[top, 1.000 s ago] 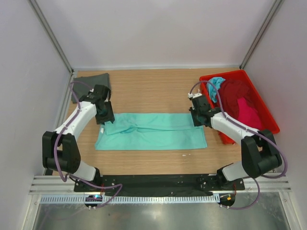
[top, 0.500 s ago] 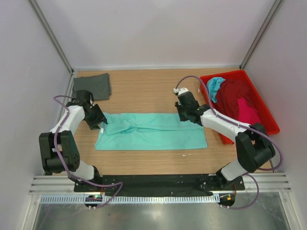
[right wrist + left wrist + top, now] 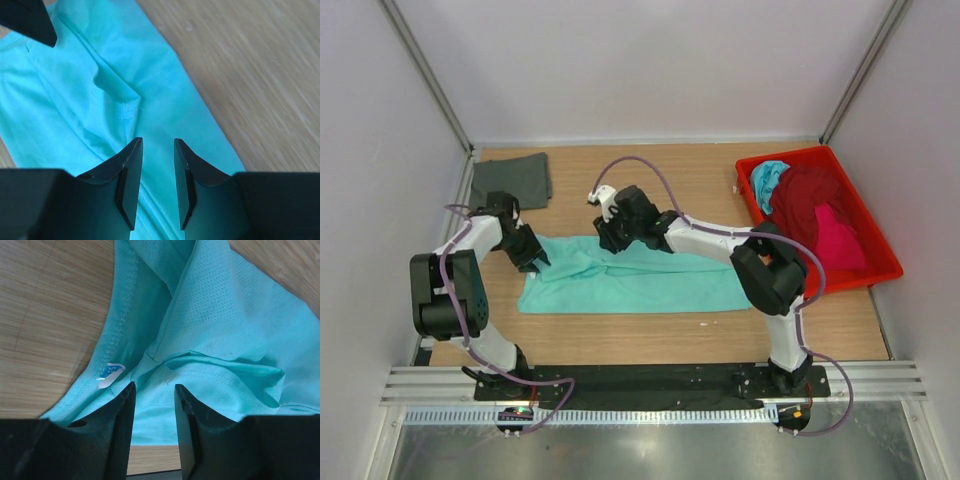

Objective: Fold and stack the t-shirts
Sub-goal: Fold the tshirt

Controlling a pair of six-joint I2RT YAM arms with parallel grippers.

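A mint green t-shirt (image 3: 650,280) lies folded into a long strip across the table's middle. My left gripper (image 3: 536,256) hovers open over its left end, near the collar tag (image 3: 110,374); the cloth (image 3: 225,330) fills that wrist view and nothing sits between the fingers (image 3: 154,386). My right gripper (image 3: 611,240) reaches far left to the strip's far edge, open just above the cloth (image 3: 75,90), with nothing between its fingers (image 3: 158,141). A dark grey t-shirt (image 3: 510,180) lies folded at the back left. Maroon (image 3: 815,195), pink (image 3: 835,235) and turquoise (image 3: 770,178) t-shirts sit bunched in the tray.
The red plastic tray (image 3: 798,154) stands at the back right. The right arm stretches across the shirt's right half, its cable looping above. Bare wooden table (image 3: 650,180) lies behind the strip. White walls close in on three sides.
My right gripper has swept left along the shirt's far edge, from its right end to left of centre, and its jaws have widened. The left gripper shifted slightly at the left end.
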